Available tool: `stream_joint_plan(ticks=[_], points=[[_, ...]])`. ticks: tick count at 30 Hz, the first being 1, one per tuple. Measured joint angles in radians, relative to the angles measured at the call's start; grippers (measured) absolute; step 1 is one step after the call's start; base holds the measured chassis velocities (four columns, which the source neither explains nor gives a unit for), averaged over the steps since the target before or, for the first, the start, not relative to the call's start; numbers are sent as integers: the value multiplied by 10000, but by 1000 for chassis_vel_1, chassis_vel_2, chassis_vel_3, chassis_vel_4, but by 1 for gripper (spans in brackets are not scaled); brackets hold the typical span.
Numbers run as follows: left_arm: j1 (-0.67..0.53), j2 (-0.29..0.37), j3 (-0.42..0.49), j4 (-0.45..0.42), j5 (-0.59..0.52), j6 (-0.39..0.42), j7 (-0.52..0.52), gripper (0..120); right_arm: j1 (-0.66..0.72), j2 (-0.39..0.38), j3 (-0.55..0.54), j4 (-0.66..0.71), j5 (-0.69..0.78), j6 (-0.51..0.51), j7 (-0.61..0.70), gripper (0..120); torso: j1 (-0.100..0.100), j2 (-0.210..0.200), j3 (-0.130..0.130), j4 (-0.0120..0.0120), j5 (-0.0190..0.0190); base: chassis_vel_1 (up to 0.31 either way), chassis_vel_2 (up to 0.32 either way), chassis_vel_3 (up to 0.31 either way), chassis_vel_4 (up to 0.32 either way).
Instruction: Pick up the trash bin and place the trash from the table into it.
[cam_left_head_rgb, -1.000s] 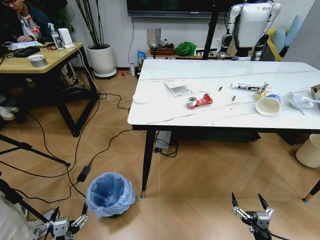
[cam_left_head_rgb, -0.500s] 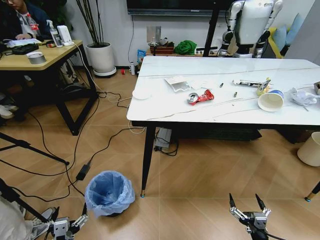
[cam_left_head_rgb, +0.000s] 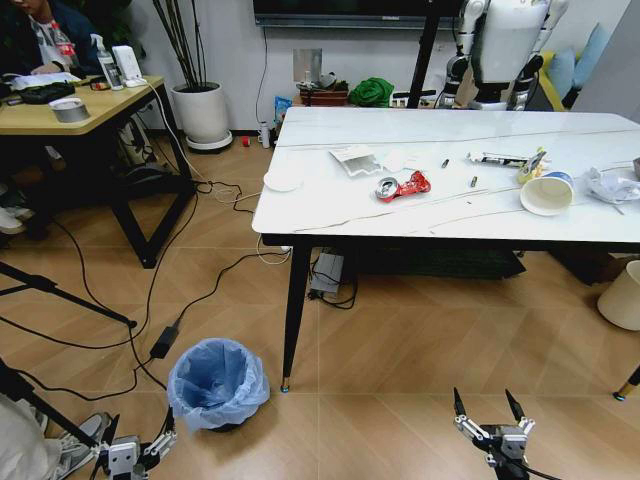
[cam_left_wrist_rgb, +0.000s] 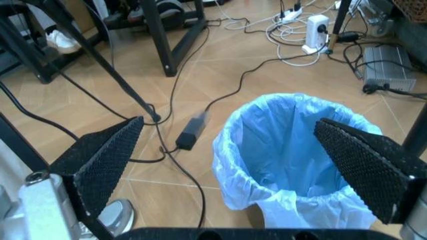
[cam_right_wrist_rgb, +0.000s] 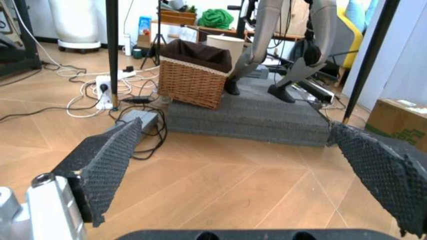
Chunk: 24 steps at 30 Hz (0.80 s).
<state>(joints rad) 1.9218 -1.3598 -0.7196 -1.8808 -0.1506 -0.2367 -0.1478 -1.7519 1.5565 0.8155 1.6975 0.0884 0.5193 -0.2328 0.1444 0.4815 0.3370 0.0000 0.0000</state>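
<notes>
Blue-lined trash bin (cam_left_head_rgb: 217, 383) on floor just ahead-right of left hand (cam_left_head_rgb: 134, 452), fingers apart; right hand (cam_left_head_rgb: 489, 416) apart too, farther.

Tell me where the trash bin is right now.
In the head view the trash bin stands on the floor at lower left, beside the table leg, just ahead of the open left gripper.

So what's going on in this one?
Nothing is held yet. The left gripper hangs low over the floor, jaws open, facing the trash bin beside the table leg. The right gripper hangs open over bare floor. The trash, including a paper cup and crushed red can, lies on the table.
</notes>
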Motion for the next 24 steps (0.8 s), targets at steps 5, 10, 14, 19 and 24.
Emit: stream_joint_plan(ticks=[5, 10, 14, 19, 24], points=[[0, -11, 14, 22, 18, 26, 29, 100, -1, -63, -63, -121, -29, 71, -12, 100, -68, -192, -121, 0, 0, 0, 0, 0, 0], [-25, -57, 44, 23, 76, 62, 32, 100, 52, -85, -76, -204, -32, 91, -14, 100, -133, -369, -236, 0, 0, 0, 0, 0, 0], [-83, -138, 96, 96, 180, 83, 33, 100, 151, -79, -105, -210, -12, 59, -14, 100, -210, -558, -349, 0, 0, 0, 0, 0, 0], [-109, -189, 120, 130, 202, 106, 13, 100, 199, -86, -147, -209, -4, 29, -15, 100, -272, -734, -456, 0, 0, 0, 0, 0, 0], [-115, -207, 128, 145, 239, 117, -7, 100, 238, -127, -155, -271, 6, 26, -15, 100, -332, -928, -593, 0, 1, 0, 0, 0, 0]])
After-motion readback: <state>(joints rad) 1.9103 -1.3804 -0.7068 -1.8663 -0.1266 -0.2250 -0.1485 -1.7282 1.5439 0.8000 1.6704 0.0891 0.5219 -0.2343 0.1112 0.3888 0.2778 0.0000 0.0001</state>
